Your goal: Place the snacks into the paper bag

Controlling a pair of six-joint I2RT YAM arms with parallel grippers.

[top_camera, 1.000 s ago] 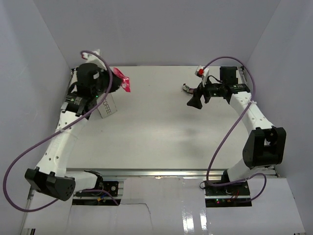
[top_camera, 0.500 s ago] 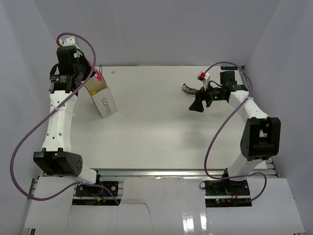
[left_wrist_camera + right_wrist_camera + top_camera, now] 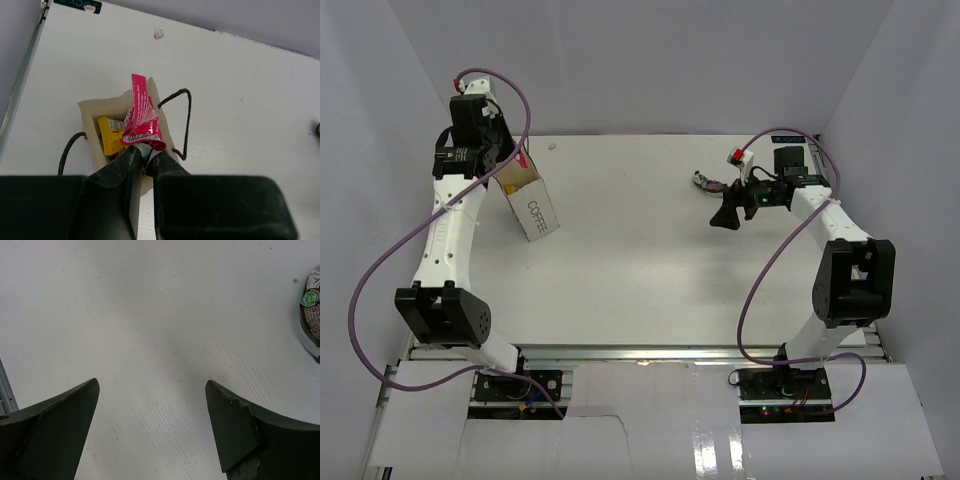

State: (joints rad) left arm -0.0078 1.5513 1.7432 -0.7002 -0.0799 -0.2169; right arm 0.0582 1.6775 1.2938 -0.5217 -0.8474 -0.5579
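Observation:
The white paper bag [image 3: 536, 211], printed "COFFEE", stands at the far left with its mouth up. My left gripper [image 3: 514, 166] hangs just over the mouth, shut on a pink-red snack packet [image 3: 141, 116]. The packet's free end pokes over the bag's rim [image 3: 88, 107]. A yellow packet [image 3: 112, 135] lies inside the bag. A dark packet [image 3: 704, 181] lies on the table at the far right and shows at the edge of the right wrist view [image 3: 311, 315]. My right gripper [image 3: 724, 213] is open and empty just beside it, low over bare table [image 3: 152, 390].
The bag's thin dark handles [image 3: 186, 119] hang outside its rim on both sides. Grey walls close in the table on the left, back and right. A small white speck [image 3: 158, 34] lies beyond the bag.
My left gripper has carried the pink-red packet from right of the bag to over its mouth. My right gripper has shifted slightly, staying open.

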